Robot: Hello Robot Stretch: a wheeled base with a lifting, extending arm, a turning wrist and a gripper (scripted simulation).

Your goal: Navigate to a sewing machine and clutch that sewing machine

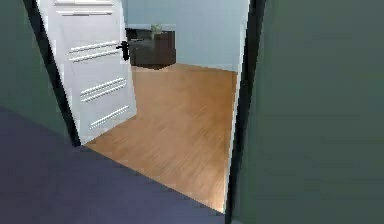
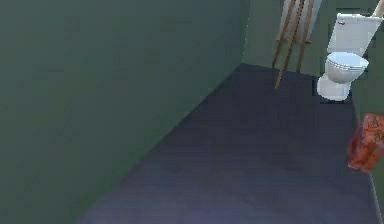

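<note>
A white panelled door (image 1: 95, 60) with a dark handle (image 1: 124, 50) is seen open onto a glossy wood-plank floor (image 1: 185, 115). Beyond it, a dark boxy surface (image 1: 152, 50) is set against a pale blue wall. A smooth white toilet (image 2: 345, 62) and slanted wooden poles (image 2: 292, 40) are shown beside a matte green wall (image 2: 100, 90). The sewing machine's place and the hand's state cannot be told.
</note>
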